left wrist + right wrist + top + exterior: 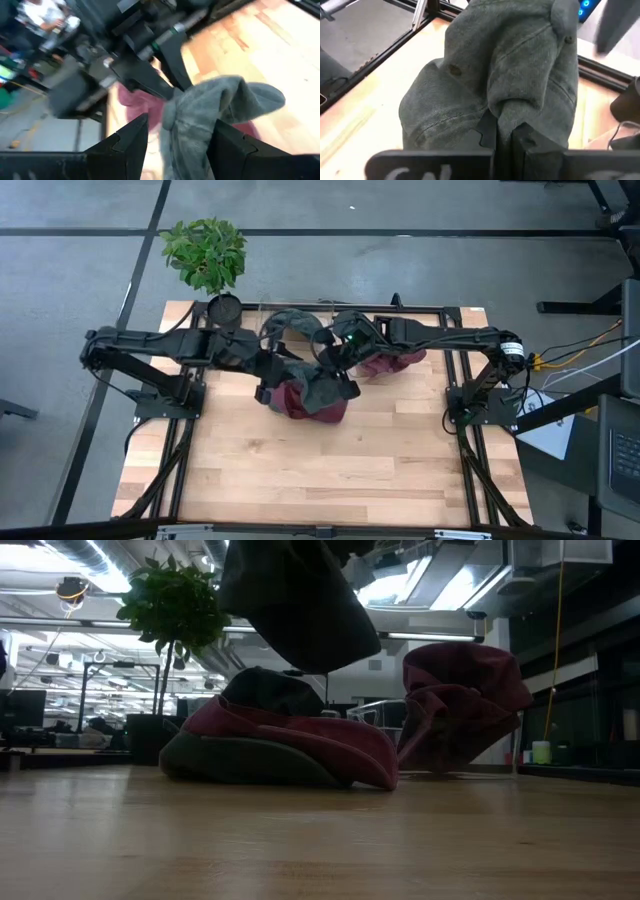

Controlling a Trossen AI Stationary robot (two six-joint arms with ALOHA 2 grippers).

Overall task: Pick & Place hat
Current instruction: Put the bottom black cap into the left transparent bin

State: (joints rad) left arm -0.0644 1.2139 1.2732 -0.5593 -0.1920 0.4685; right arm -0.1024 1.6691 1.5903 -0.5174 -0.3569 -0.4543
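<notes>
A grey-green cloth hat [500,65] hangs in the air over the middle of the table, with my right gripper [504,131] shut on it. In the low view the hat [295,600] hangs above a maroon hat [285,740] that lies flat on the table. My left gripper [182,145] is open. Its two fingers stand on either side of the hanging hat's upper part, and I cannot tell whether they touch it. From above, both grippers meet at the hat [328,388]. My right gripper pinches a bunched fold of the grey-green hat [495,112] between its two fingers, several layers together. The fingers come from the table's right side, slanting downward. The hat is lifted clear and droops slack below and in front of the fingers.
A second maroon hat [460,705] stands crumpled at the back right of the table [330,470]. Another dark hat [290,325] lies near the far edge. A potted plant [207,255] stands at the far left corner. Bare wood lies toward the near edge.
</notes>
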